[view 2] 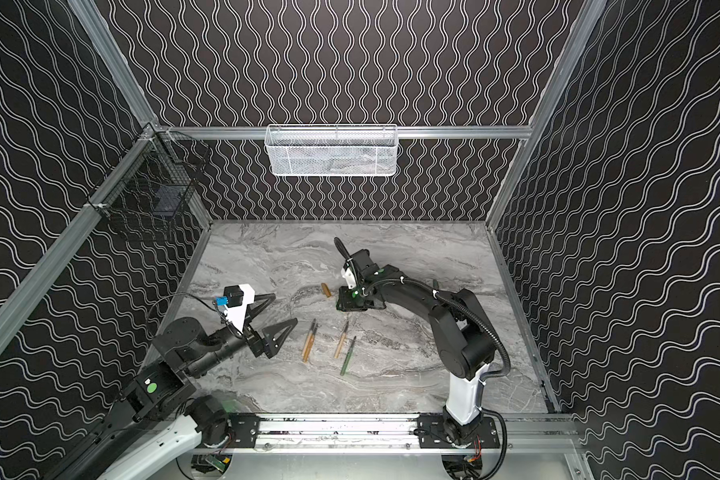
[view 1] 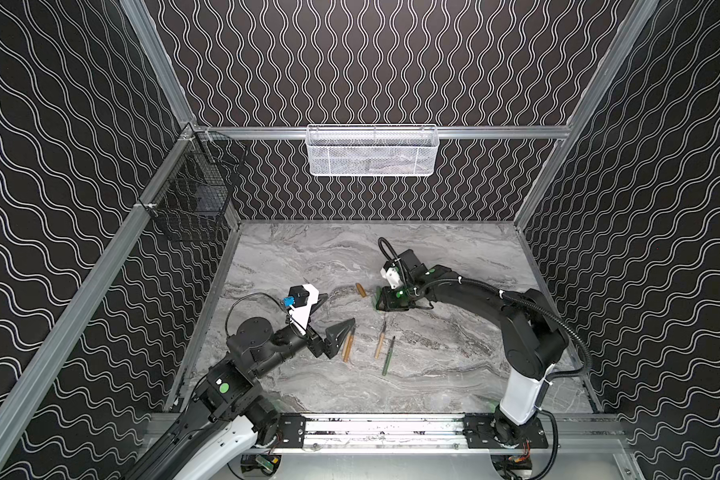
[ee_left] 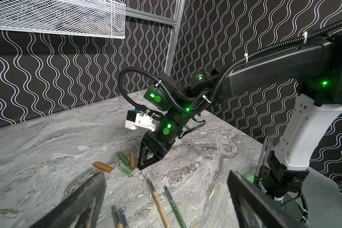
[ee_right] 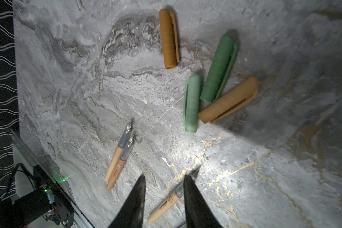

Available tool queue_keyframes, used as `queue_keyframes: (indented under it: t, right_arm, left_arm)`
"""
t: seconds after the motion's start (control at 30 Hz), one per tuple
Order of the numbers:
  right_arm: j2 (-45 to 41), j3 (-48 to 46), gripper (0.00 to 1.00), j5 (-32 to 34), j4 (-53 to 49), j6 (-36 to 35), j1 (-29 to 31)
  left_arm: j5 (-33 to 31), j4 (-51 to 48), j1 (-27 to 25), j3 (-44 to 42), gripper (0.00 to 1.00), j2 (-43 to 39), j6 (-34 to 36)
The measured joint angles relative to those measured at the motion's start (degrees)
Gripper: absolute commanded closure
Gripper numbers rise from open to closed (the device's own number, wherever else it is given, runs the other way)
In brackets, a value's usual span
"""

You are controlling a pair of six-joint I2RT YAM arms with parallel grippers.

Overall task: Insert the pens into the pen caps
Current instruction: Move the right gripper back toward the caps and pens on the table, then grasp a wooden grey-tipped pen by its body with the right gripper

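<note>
— Right gripper [ee_right: 164,176], condition?
— Jaws narrowly parted, nothing held. Tan pen [ee_right: 164,206] flat on table [ee_right: 87,79], just near of it, axis near-to-far, nib far; pen caps [ee_right: 191,102] just far-left. Right arm [view 1: 466,291] nearer.

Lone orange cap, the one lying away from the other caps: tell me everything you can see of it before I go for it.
The lone orange cap is a short, matte tan-orange tube with a flat clip running along one side; one end looks rounded. It lies flat on the marble table with no pen in it. It sits apart from the cluster of three caps, touching none of them; nothing but the table touches it.
</note>
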Motion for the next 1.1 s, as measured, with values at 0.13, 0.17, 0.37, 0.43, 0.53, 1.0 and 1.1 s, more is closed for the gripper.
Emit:
queue_keyframes:
  t: [0.13, 0.17, 0.37, 0.43, 0.53, 1.0, 1.1]
  right_arm:
    - [1.14, -0.44, 0.67, 2.14, -1.97, 0.39, 2.05]
    - [1.31, -0.52, 0.67, 2.78, -2.23, 0.42, 2.49]
    - [1.88, -0.55, 0.69, 6.78, -4.26, 1.36, 4.59]
    - [2.86, -0.26, 0.69, 7.61, -4.61, 1.46, 4.96]
    - [4.44, -0.20, 0.69, 9.55, -5.88, 1.51, 5.35]
    - [6.75, 1.29, 0.78, 10.80, -6.62, 1.66, 6.60]
    - [7.43, 2.08, 0.80, 10.80, -6.60, 1.64, 6.91]
  left_arm:
    - [0.04, 0.11, 0.00, -0.33, 0.01, 0.33, -0.66]
    - [0.04, 0.13, 0.00, -0.35, 0.01, 0.33, -0.66]
    - [0.24, 1.42, 0.00, -0.98, 0.01, 0.33, -0.66]
    - [0.26, 1.75, 0.00, -0.98, 0.01, 0.48, -0.66]
    - [0.33, 1.92, 0.00, -0.98, 0.01, 0.57, -0.66]
    - [0.92, 2.51, 0.00, -1.05, 0.01, 1.20, -0.68]
    - [0.92, 2.51, 0.00, -1.07, 0.01, 1.16, -0.76]
